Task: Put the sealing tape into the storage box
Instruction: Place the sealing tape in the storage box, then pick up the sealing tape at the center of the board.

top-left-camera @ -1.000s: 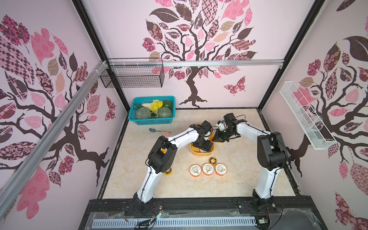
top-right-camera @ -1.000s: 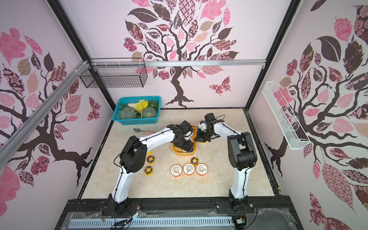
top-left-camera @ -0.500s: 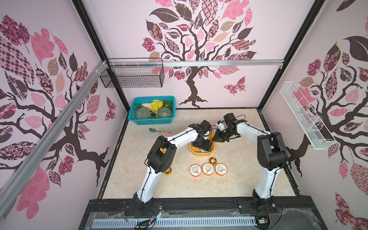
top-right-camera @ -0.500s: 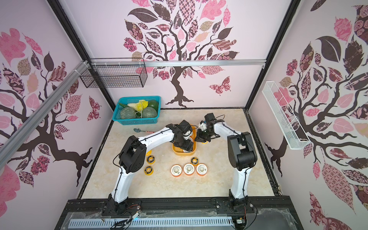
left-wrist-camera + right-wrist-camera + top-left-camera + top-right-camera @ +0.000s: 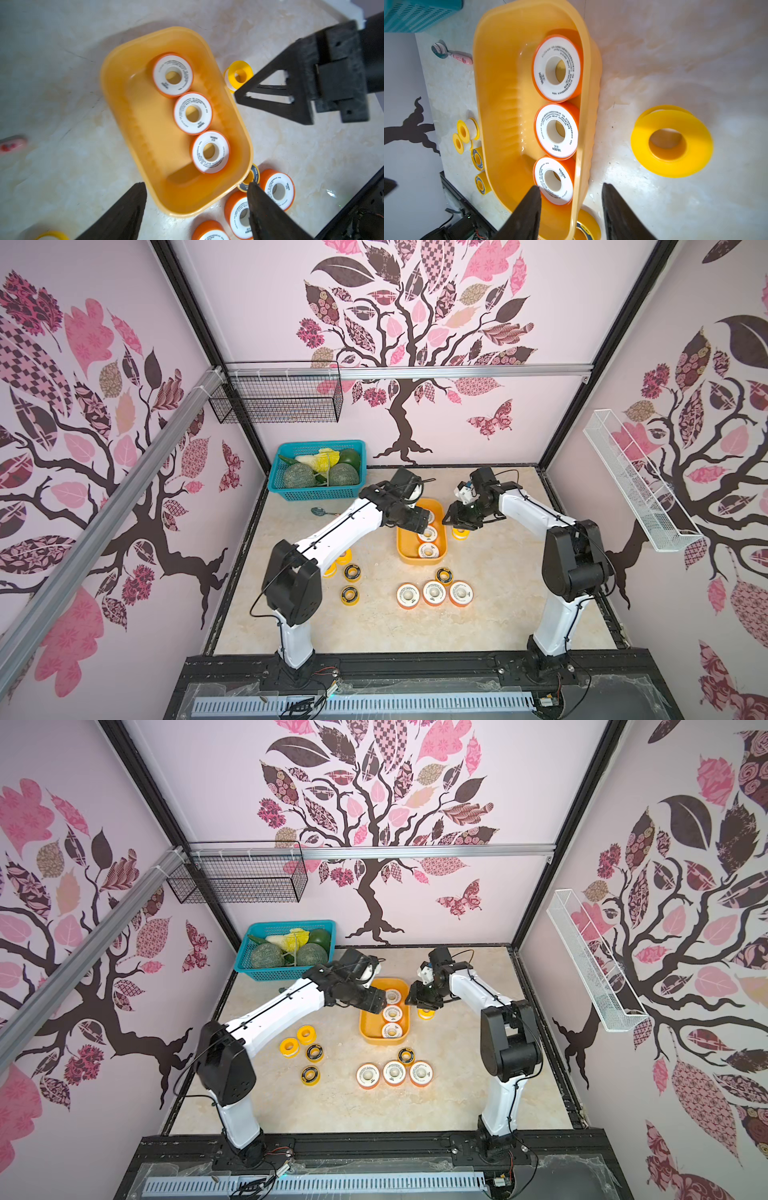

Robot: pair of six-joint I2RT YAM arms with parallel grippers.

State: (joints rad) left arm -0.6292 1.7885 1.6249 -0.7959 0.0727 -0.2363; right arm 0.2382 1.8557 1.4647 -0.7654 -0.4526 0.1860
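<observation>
Left tool jaws were apart, empty, over the storage box. Right tool jaws were also apart, holding nothing, one finger on each side of the box wall. Three orange-rimmed spools lay in a row inside the box. Plain yellow spool sat on the surface just beside it.
</observation>
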